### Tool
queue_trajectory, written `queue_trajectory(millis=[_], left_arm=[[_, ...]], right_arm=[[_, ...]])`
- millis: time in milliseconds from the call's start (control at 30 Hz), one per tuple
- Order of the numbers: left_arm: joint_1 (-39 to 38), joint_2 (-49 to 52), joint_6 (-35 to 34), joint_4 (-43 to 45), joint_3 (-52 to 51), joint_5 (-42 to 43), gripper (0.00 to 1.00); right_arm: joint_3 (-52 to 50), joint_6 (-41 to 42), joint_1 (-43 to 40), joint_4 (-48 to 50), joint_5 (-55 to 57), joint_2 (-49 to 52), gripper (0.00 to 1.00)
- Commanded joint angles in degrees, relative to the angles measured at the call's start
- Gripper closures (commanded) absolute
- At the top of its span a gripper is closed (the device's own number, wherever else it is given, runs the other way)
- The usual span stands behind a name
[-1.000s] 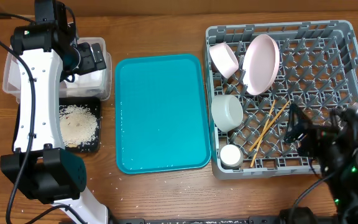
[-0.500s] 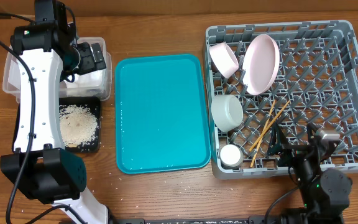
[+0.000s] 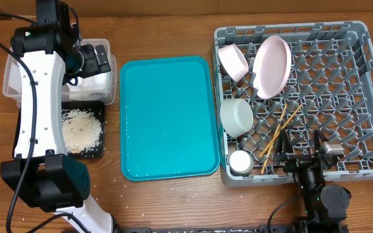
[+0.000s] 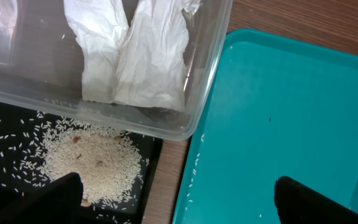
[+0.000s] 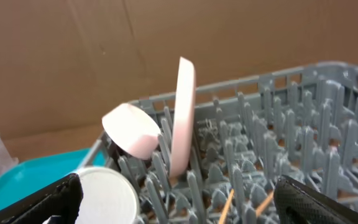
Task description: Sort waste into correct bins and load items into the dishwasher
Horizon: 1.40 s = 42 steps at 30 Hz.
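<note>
- Overhead: the grey dish rack [image 3: 368, 77] sits on the right side of the table. In it are the pink bowl [image 3: 234, 61], the white plate [image 3: 272, 66] up on its edge, the grey-blue bowl [image 3: 237, 116], the little white cup [image 3: 241, 162] and the chopsticks [image 3: 280, 133], which lie across the pegs.
- The teal tray [image 3: 167, 116] is in the middle of the table.
- On the left is the clear tub [image 3: 8, 84]. The black tray [image 3: 96, 152] is just beside it, on the near side, with a pile of rice [image 3: 81, 128] on it.
- The left arm [image 3: 41, 97] reaches over the tub. The right arm [image 3: 322, 194] is at the near edge of the rack, close to the chopsticks.
- Left wrist: the left gripper [image 4: 178, 186] has its two fingers spread far apart, and there is nothing between them. It hangs over the spot where the black tray and the teal tray come close together.
- The white napkins [image 4: 135, 56] lie crumpled inside the tub. Most of the rice is on the black tray, and a few grains sit along the rim of the teal tray.
- Right wrist: the right gripper [image 5: 176, 186] is spread wide too and grips nothing. It faces into the rack.
- The plate stands straight up between the pegs. The pink bowl leans just beside it on the left. Two chopstick ends show low down among the pegs.
</note>
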Motion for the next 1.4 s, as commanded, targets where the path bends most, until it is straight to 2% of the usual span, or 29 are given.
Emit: queue_trajectory(millis=[0,1200,1300,1367], left_arm=[[0.0,-0.1,0.7,0.0,1.1,0.0,0.00],[-0.1,-1.1,1.1,0.1,1.1,-1.5,0.00],[-0.3,-3.8,1.2,3.7,0.7,-0.5,0.00],[-0.8,-7.3,5.1,10.5,-1.7,3.3,0.00]], right_arm=[[-0.7,-0.4,-0.5,0.2,1.7,-0.7,0.00],[-0.7,-0.4,-0.5,0.1,1.9,-0.7,0.00],[-0.7,-0.4,-0.5,0.1,1.9,-0.7,0.00],[-0.7,-0.4,-0.5,0.1,1.9,-0.7,0.00]])
